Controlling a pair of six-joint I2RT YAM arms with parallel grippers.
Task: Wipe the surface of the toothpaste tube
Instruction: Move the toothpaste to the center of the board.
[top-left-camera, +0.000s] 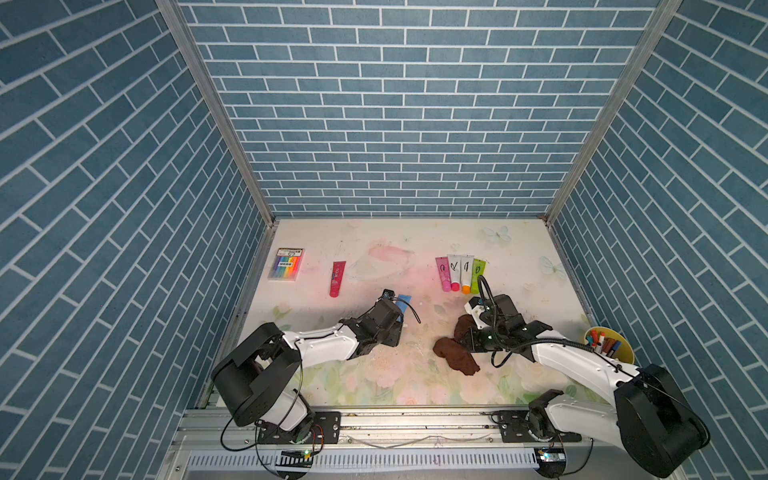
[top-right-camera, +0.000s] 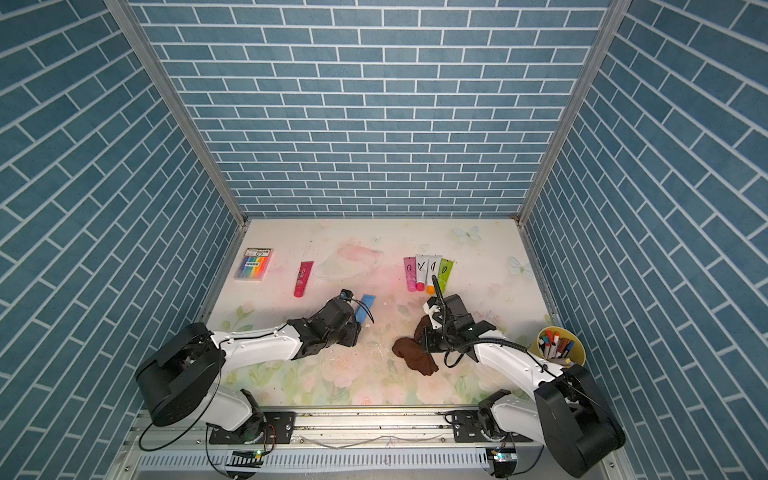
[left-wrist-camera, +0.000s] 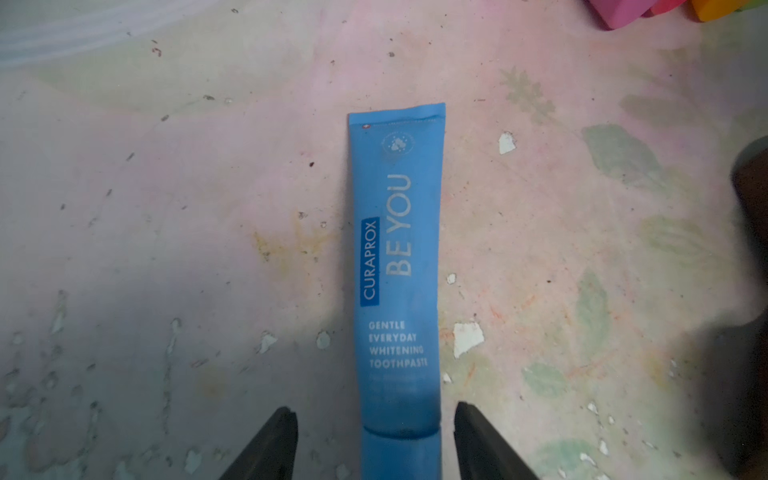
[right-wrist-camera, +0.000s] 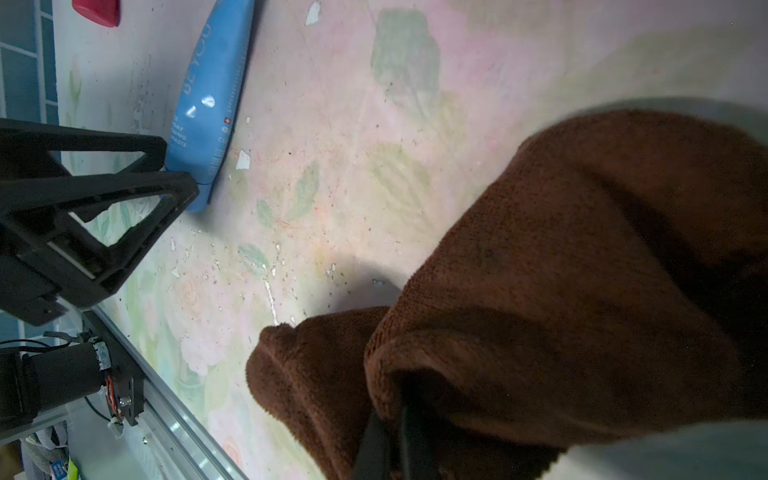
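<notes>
One blue plastic toothpaste tube (left-wrist-camera: 397, 257) lies flat on the worn floral-print table (left-wrist-camera: 166, 208), slightly left of centre, with its crimped end far and its cap end near. The left gripper (left-wrist-camera: 374, 409) is released, its jaws astride the cap end with a gap showing on each side. The right gripper (right-wrist-camera: 392, 436), to the right and apart from the tube, is clenched on a bunched brown terry cloth (right-wrist-camera: 561, 291). Judged handling: light, soft-walled and glossy, so apt to slide under the cloth. The stiff shoulder by the cap offers the firmest hold and leaves the printed body free for wiping.
</notes>
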